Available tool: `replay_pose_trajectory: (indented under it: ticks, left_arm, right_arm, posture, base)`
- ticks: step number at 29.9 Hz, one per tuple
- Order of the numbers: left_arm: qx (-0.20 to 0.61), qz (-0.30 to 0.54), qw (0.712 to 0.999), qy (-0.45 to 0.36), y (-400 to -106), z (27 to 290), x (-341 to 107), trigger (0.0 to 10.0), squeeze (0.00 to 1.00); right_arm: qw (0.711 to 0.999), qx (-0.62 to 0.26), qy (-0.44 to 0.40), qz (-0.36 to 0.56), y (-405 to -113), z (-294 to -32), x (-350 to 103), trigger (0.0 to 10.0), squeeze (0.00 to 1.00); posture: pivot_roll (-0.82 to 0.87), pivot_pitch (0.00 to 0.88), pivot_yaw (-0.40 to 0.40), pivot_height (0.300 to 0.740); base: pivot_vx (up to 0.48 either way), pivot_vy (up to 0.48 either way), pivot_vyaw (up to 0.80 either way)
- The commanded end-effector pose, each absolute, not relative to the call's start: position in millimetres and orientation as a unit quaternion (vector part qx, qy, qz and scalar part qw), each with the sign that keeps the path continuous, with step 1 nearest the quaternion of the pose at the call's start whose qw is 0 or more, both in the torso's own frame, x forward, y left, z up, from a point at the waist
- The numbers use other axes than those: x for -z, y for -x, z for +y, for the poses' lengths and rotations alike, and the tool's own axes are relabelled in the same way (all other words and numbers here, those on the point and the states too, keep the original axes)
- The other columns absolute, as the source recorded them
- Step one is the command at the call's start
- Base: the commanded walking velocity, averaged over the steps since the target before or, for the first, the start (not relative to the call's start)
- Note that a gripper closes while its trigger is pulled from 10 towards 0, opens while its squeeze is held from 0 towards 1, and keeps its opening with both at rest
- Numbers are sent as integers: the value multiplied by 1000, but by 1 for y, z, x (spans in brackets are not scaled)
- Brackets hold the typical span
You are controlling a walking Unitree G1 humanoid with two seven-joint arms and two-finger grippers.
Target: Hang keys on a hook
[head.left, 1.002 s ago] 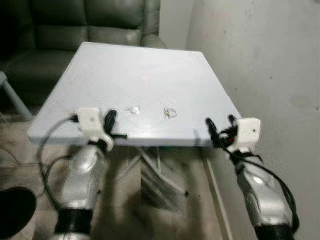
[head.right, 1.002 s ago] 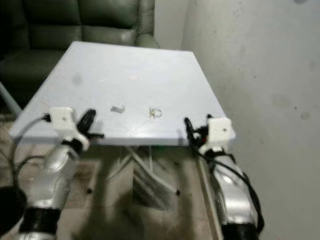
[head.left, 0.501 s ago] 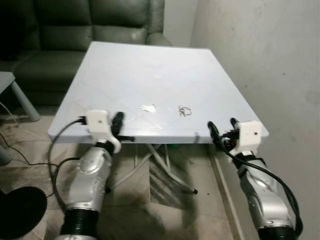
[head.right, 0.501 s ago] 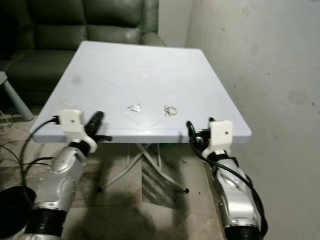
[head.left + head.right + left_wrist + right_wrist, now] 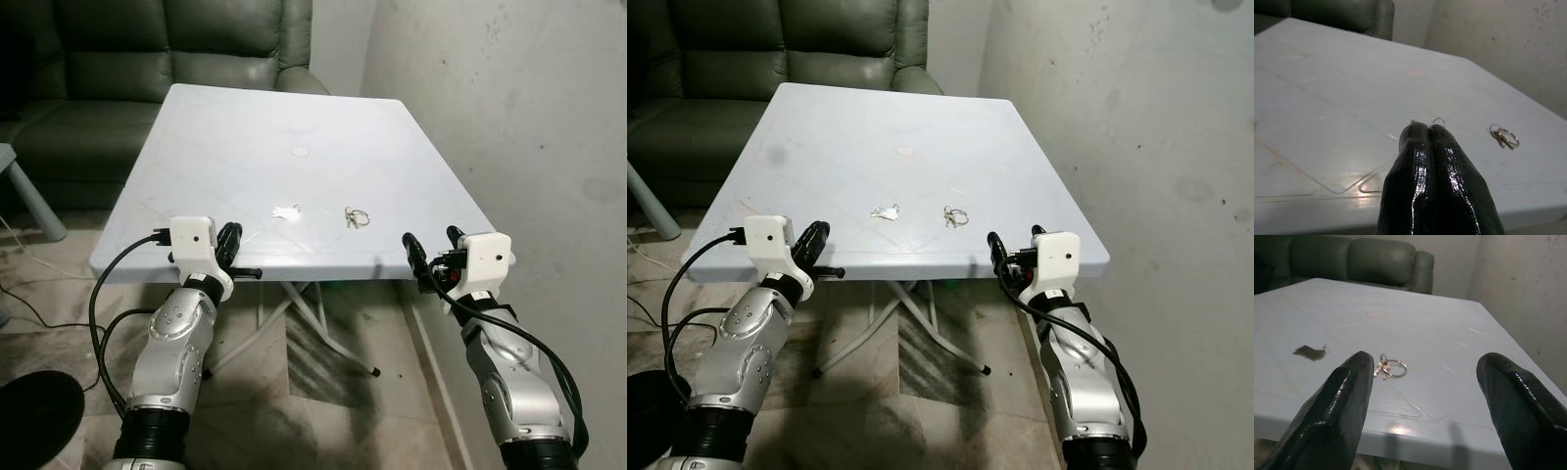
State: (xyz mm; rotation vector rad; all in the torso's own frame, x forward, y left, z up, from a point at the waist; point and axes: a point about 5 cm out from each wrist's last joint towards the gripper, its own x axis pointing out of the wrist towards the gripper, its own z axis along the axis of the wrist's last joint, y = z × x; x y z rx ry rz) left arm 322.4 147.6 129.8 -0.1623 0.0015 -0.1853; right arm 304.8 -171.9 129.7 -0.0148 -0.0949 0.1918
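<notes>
So the keys (image 5: 357, 217) are just lying flat on the white table (image 5: 225, 137), toward its near edge, with a second small metal piece (image 5: 288, 211) beside them on the left. Right hand (image 5: 432, 250) hangs at the table's front edge near the wall (image 5: 509, 108), fingers spread wide, grasping nothing. Left hand (image 5: 228, 245) sits at the front edge too, fingers pressed together, empty. Dark green sofa (image 5: 147, 49) behind.

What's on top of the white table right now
On the white table lie a key ring with keys, a second small metal piece to its left, and a faint round mark farther back. The left gripper hides part of that second piece in the left wrist view.
</notes>
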Motion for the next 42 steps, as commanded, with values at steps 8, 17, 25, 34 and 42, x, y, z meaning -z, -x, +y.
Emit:
replay_pose_trajectory:
  ticks: [8, 17, 25, 34, 42]
  left_arm:
    - [101, 1, 992, 79, -323, 144, -135, 10000, 0]
    - [103, 3, 992, 75, -323, 143, -135, 10000, 0]
    - [107, 3, 992, 73, -323, 142, -136, 10000, 0]
    - [101, -7, 993, 67, -323, 141, -139, 10000, 0]
    - [96, -32, 993, 54, -318, 139, -140, 10000, 0]
  right_arm:
    - [995, -90, 3, -52, -304, -176, -132, 10000, 0]
    - [994, -92, 21, -48, -304, -177, -130, 10000, 0]
    - [994, -91, 21, -51, -303, -177, -130, 10000, 0]
    - [995, -88, 7, -52, -303, -179, -131, 10000, 0]
    - [993, -101, 41, -45, -306, -184, -131, 10000, 0]
  posture:
    - [7, 12, -73, 740]
    - [7, 16, -68, 740]
    - [7, 18, -64, 740]
    - [10, 28, -65, 740]
    - [12, 46, -69, 740]
  base:
    - [331, 0, 0]
    - [406, 0, 56]
    - [406, 0, 733]
    - [318, 0, 0]
    - [0, 0, 0]
